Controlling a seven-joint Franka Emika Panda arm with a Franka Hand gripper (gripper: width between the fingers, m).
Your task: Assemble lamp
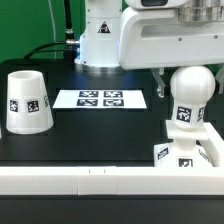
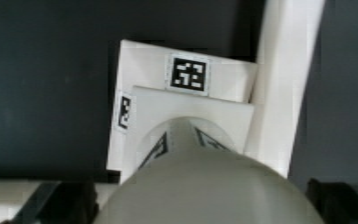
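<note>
The bulb (image 1: 190, 95) stands upright on the base (image 1: 184, 156) at the exterior view's lower right, stem down and round head up, so the first joint of the lamp looks seated or close to it. The base is pushed against the white wall (image 1: 90, 182) along the front edge of the bench (image 1: 100, 135). That placement probably braces it against sliding or turning while the bulb is worked in. The hand (image 1: 188, 82) comes from above with a finger on each side of the bulb's head, a hold that suits twisting it about its upright axis. In the wrist view the dark fingers (image 2: 60, 200) flank the bulb closely, but whether they press on it or stand just clear cannot be told. The shade (image 1: 26, 101) waits mouth down at the exterior view's left, well apart, to the left of the marker board (image 1: 100, 98), probably so that it stays clear of the arm until its turn.
</note>
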